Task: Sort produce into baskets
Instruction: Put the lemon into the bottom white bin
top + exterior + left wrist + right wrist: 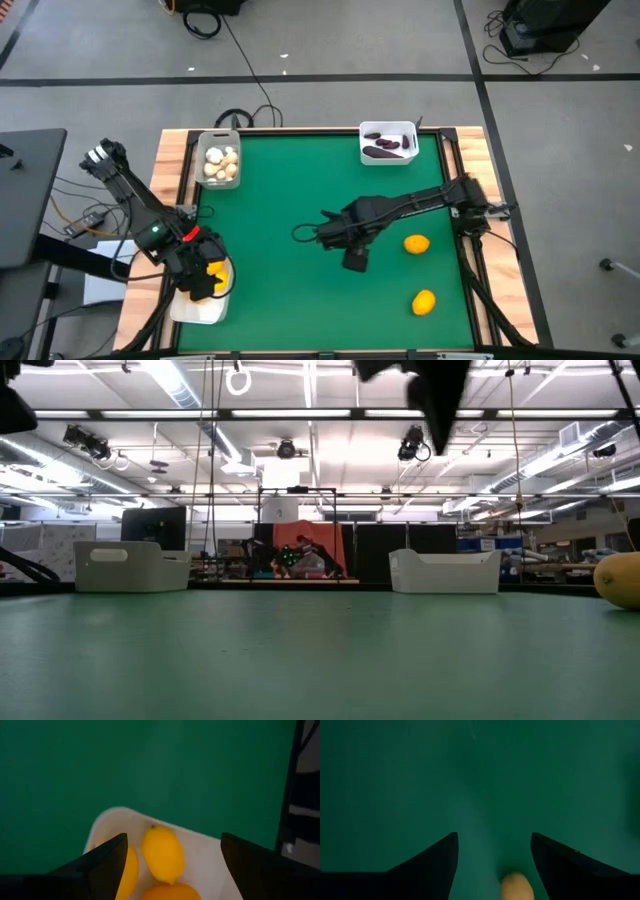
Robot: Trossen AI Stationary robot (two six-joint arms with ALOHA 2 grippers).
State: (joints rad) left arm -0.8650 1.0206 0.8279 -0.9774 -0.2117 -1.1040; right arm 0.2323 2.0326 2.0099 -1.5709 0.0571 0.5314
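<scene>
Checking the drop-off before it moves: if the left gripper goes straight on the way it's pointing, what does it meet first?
Most likely the yellow citrus lying in the white basket; the open left gripper points down right over it.

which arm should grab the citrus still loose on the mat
Right. Its gripper hangs open at mid-table, on the same side as both loose citrus fruits. The left gripper is over the near-left basket, farther away.
</scene>
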